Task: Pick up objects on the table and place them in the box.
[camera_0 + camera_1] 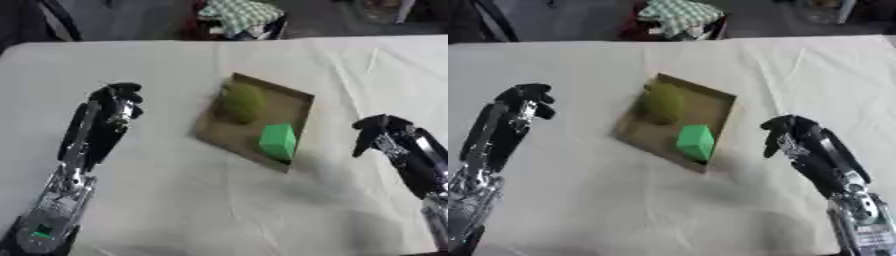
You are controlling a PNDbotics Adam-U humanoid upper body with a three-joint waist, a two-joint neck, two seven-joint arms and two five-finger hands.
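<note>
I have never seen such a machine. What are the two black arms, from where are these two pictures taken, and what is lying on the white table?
Both pictures come from a stereo camera in the robot's head, looking down: one from its left eye, one from its right, at the same moment. The black arms are the robot's own. The left robot hand and the right robot hand are held above the white table, fingers curled, holding nothing. Between them lies a shallow brown box. Inside it are a bright green block and a duller yellow-green rounded object. I see no other loose objects on the cloth.
</note>
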